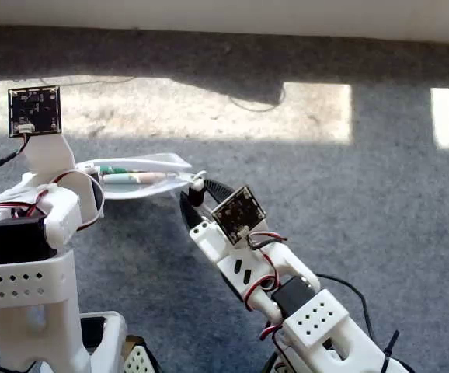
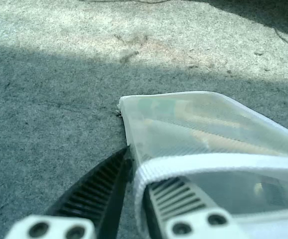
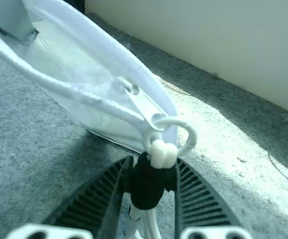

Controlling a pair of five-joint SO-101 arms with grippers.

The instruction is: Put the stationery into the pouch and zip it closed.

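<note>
1. Right gripper (image 3: 151, 172): near the middle of the carpet (image 1: 380, 202), jaws clamped on the zip pull cord (image 3: 160, 153).
2. Pouch (image 1: 151, 188): left of the carpet's middle, with the mouth open. I log the pull at the end facing centre.
3. Stationery (image 1: 131, 178): inside the pouch. I make out what look like two pens, one green.
4. Left gripper (image 2: 134, 167): pinching the pouch's rim at the other end.
5. Thin cable (image 1: 248, 105): on the sunlit strip toward the far edge.
</note>
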